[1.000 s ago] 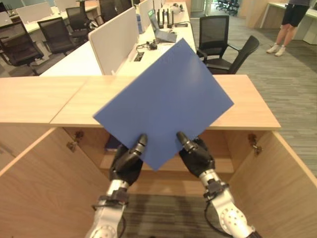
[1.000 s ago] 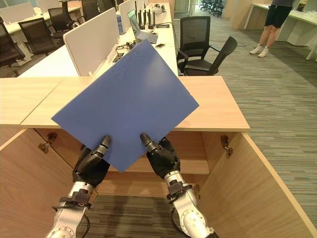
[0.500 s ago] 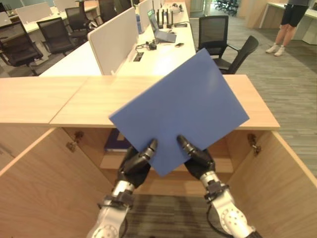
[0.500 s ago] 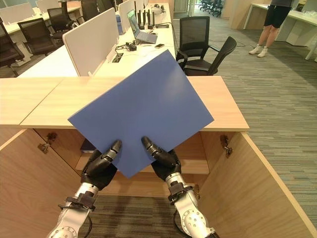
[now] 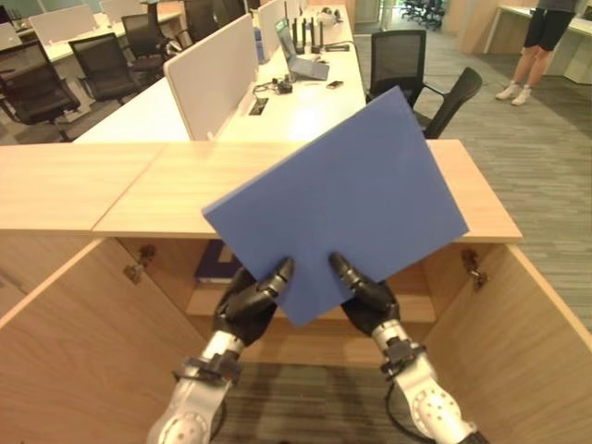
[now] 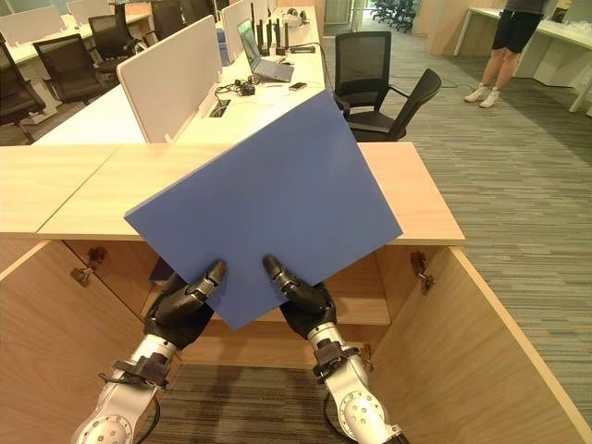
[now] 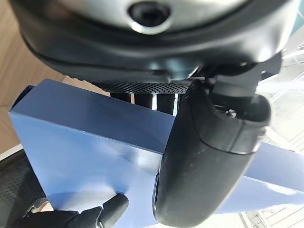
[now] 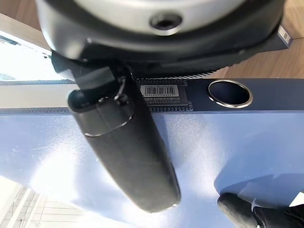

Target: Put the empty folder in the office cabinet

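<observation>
A flat blue folder (image 5: 338,199) hangs tilted in the air in front of the open wooden cabinet (image 5: 83,342), its near corner pointing down. My left hand (image 5: 250,301) pinches that corner from the left, thumb lying on the blue face. My right hand (image 5: 365,296) is still closing on it from the right. In the left wrist view the thumb (image 7: 204,161) presses the folder (image 7: 90,152). The right wrist view has the thumb (image 8: 128,152) over the folder's spine (image 8: 228,102), which bears a metal ring hole and a barcode label.
The cabinet's doors (image 5: 518,351) stand swung out on both sides. A dark blue item (image 5: 215,265) lies on the inner shelf (image 5: 421,305). Behind the cabinet top (image 5: 83,185) are white desks, a laptop (image 5: 301,57) and black chairs (image 5: 435,92). A person (image 5: 536,42) stands at far right.
Over the last second the folder moved right and down, turning slightly clockwise. My left hand kept its hold on the near corner.
</observation>
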### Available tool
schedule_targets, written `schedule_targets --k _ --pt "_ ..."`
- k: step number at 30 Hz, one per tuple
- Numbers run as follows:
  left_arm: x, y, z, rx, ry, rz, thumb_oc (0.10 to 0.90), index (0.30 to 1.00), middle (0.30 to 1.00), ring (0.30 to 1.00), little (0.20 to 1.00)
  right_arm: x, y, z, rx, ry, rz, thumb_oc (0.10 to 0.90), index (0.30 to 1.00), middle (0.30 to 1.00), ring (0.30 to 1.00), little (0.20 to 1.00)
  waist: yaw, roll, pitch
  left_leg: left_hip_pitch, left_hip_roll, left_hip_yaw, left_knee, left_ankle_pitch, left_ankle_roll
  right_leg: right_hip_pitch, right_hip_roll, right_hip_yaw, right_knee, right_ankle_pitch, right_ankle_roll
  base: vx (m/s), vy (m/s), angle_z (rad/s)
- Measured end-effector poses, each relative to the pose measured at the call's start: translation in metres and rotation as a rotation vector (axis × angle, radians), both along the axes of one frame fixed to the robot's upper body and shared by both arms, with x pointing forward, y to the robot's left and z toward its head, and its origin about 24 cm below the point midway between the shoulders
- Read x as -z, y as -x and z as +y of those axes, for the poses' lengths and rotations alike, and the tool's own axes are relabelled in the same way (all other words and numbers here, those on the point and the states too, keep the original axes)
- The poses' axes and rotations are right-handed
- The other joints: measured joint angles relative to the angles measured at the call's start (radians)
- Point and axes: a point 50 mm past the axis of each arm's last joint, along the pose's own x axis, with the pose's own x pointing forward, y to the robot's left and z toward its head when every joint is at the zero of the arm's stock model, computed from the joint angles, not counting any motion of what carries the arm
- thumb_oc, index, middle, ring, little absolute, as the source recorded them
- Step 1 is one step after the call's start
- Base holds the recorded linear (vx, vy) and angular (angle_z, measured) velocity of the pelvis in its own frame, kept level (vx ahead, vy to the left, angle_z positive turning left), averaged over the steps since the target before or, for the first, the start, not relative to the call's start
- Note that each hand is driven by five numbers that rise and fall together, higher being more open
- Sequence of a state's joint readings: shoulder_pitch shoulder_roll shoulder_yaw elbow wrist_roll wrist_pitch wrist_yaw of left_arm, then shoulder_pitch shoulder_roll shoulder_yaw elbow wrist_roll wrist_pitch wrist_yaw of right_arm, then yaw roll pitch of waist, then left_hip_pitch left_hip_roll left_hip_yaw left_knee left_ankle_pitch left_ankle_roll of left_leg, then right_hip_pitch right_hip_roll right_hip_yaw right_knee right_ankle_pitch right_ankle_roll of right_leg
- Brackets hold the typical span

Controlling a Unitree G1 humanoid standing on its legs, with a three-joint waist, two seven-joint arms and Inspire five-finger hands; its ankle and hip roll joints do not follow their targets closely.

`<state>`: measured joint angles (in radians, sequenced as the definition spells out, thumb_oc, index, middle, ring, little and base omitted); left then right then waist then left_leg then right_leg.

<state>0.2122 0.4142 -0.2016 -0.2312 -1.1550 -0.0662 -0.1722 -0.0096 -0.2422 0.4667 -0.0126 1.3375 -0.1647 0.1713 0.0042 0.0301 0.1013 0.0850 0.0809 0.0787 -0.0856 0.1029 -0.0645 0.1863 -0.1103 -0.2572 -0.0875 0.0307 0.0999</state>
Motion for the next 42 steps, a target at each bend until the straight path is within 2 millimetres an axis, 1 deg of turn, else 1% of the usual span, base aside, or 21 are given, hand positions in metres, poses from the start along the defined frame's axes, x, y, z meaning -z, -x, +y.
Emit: schedule_targets --k 18,19,21,26,29,30,31,32,34,35,36,37,38,39,40,41,42 --pt "0.002 0.0 0.0 -0.005 0.011 0.008 0.4 0.3 0.3 0.3 0.3 0.0 0.0 0.0 0.001 0.0 -0.005 0.4 0.3 0.3 0.3 0.3 0.001 -0.002 0.0 0.0 0.0 0.0 0.0 0.001 0.0 0.0 0.0 0.0 0.0 0.0 0.0 0.0 0.0 0.0" --pt "0.002 0.0 0.0 -0.005 0.01 0.008 0.516 0.474 0.474 0.474 0.474 0.0 0.0 0.0 0.001 0.001 -0.005 0.4 0.3 0.3 0.3 0.3 0.001 -0.003 0.0 0.0 0.0 0.0 0.0 0.001 0.0 0.0 0.001 0.0 0.0 0.0 0.0 0.0 0.0 0.0" --pt "0.002 0.0 0.0 -0.005 0.01 0.008 0.8 0.9 0.9 0.9 0.9 0.0 0.0 0.0 0.001 0.001 -0.005 0.4 0.3 0.3 0.3 0.3 0.001 -0.003 0.0 0.0 0.0 0.0 0.0 0.001 0.0 0.0 0.001 0.0 0.0 0.0 0.0 0.0 0.0 0.0" --pt "0.005 0.001 0.003 0.003 -0.09 -0.012 0.8 0.9 0.9 0.9 0.9 0.001 -0.001 -0.008 0.011 0.05 -0.007 0.4 0.3 0.3 0.3 0.3 0.002 -0.005 0.0 0.0 0.0 -0.001 0.0 0.001 0.0 0.0 0.0 0.0 0.0 0.0 0.0 0.0 0.0 0.0" --pt "0.016 0.005 0.006 0.005 -0.152 0.014 0.8 0.9 0.9 0.9 0.9 0.002 0.0 -0.015 -0.01 0.138 -0.017 0.4 0.3 0.3 0.3 0.3 0.001 -0.005 0.0 -0.002 0.0 -0.001 0.0 0.001 0.0 -0.002 0.001 0.0 0.0 0.0 0.001 0.0 0.0 0.0" --pt "0.022 0.007 0.01 -0.01 -0.16 0.039 0.8 0.9 0.9 0.9 0.9 0.003 0.001 -0.017 -0.019 0.168 -0.023 0.4 0.3 0.3 0.3 0.3 -0.002 -0.005 0.0 -0.003 0.001 -0.001 0.0 0.001 0.0 -0.003 0.001 -0.001 0.0 -0.001 0.001 0.0 0.0 0.0" --pt "0.035 0.013 0.019 -0.033 -0.208 0.088 0.8 0.9 0.9 0.9 0.9 0.004 0.002 -0.025 -0.03 0.251 -0.034 0.4 0.3 0.3 0.3 0.3 0.0 -0.006 0.0 -0.005 0.002 -0.002 0.0 0.0 0.0 -0.004 0.002 -0.001 0.0 -0.004 0.006 0.0 0.0 0.0" --pt "0.039 0.015 0.02 -0.035 -0.219 0.1 0.8 0.9 0.9 0.9 0.9 0.005 0.003 -0.026 -0.033 0.272 -0.033 0.4 0.3 0.3 0.3 0.3 0.002 -0.006 0.0 -0.006 0.002 -0.003 0.0 0.0 0.0 -0.004 0.002 -0.002 0.0 -0.004 0.006 0.01 0.012 0.04" --pt "0.049 0.025 0.025 -0.059 -0.287 0.13 0.8 0.9 0.9 0.9 0.9 0.011 0.008 -0.038 -0.04 0.365 -0.025 0.4 0.3 0.3 0.3 0.3 0.006 -0.006 0.0 -0.011 0.001 -0.007 0.0 0.0 0.0 -0.006 0.001 -0.007 -0.001 -0.004 0.006 -0.01 0.011 0.06" --pt "0.058 0.032 0.031 -0.059 -0.364 0.166 0.8 0.9 0.9 0.9 0.9 0.014 0.012 -0.046 -0.051 0.446 -0.024 0.4 0.3 0.3 0.3 0.3 0.012 -0.005 0.0 -0.016 0.001 -0.009 0.0 0.0 0.0 -0.011 0.001 -0.008 0.0 -0.005 0.006 -0.01 0.006 0.04" --pt "0.062 0.035 0.034 -0.053 -0.409 0.175 0.8 0.9 0.9 0.9 0.9 0.015 0.015 -0.054 -0.06 0.513 -0.031 0.4 0.3 0.3 0.3 0.3 0.02 -0.004 0.0 -0.019 0.001 -0.009 0.0 0.0 0.0 -0.013 0.0 -0.008 -0.001 -0.006 0.008 0.0 0.0 0.0" --pt "0.068 0.041 0.04 -0.059 -0.452 0.204 0.8 0.9 0.9 0.9 0.9 0.016 0.016 -0.064 -0.06 0.583 -0.04 0.4 0.3 0.3 0.3 0.3 0.025 -0.004 0.0 -0.023 0.002 -0.009 0.0 0.0 0.0 -0.017 -0.001 -0.008 -0.001 -0.008 0.011 0.0 0.0 0.0" --pt "0.081 0.052 0.05 -0.079 -0.514 0.266 0.8 0.9 0.9 0.9 0.9 0.016 0.017 -0.077 -0.052 0.679 -0.047 0.4 0.3 0.3 0.3 0.3 0.026 -0.005 0.0 -0.029 0.001 -0.01 0.0 0.0 0.001 -0.021 0.0 -0.009 -0.003 -0.008 0.011 -0.02 -0.004 0.05" --pt "0.09 0.058 0.057 -0.09 -0.557 0.304 0.8 0.9 0.9 0.9 0.9 0.015 0.018 -0.085 -0.048 0.74 -0.054 0.4 0.3 0.3 0.3 0.3 0.026 -0.003 0.0 -0.032 0.0 -0.014 0.0 0.0 0.001 -0.022 0.0 -0.013 -0.003 -0.008 0.011 -0.02 -0.003 0.08" --pt "0.1 0.064 0.066 -0.103 -0.603 0.359 0.8 0.9 0.9 0.9 0.9 0.014 0.018 -0.093 -0.041 0.786 -0.061 0.4 0.3 0.3 0.3 0.3 0.025 -0.001 0.0 -0.033 0.001 -0.017 0.0 0.0 0.001 -0.022 -0.001 -0.016 -0.003 -0.008 0.011 -0.01 -0.002 0.08" --pt "0.119 0.081 0.084 -0.138 -0.695 0.493 0.8 0.9 0.9 0.9 0.9 0.011 0.018 -0.103 -0.028 0.84 -0.079 0.4 0.3 0.3 0.3 0.3 0.02 -0.002 0.001 -0.035 0.001 -0.019 0.0 0.001 0.001 -0.022 0.002 -0.018 -0.006 -0.009 0.011 -0.02 0.001 0.06" --pt "0.127 0.087 0.092 -0.138 -0.749 0.532 0.8 0.9 0.9 0.9 0.9 0.009 0.019 -0.107 -0.021 0.86 -0.091 0.4 0.3 0.3 0.3 0.3 0.018 0.0 0.0 -0.036 0.002 -0.021 0.0 0.0 0.0 -0.022 0.002 -0.02 -0.006 -0.011 0.011 -0.01 0.002 0.06"
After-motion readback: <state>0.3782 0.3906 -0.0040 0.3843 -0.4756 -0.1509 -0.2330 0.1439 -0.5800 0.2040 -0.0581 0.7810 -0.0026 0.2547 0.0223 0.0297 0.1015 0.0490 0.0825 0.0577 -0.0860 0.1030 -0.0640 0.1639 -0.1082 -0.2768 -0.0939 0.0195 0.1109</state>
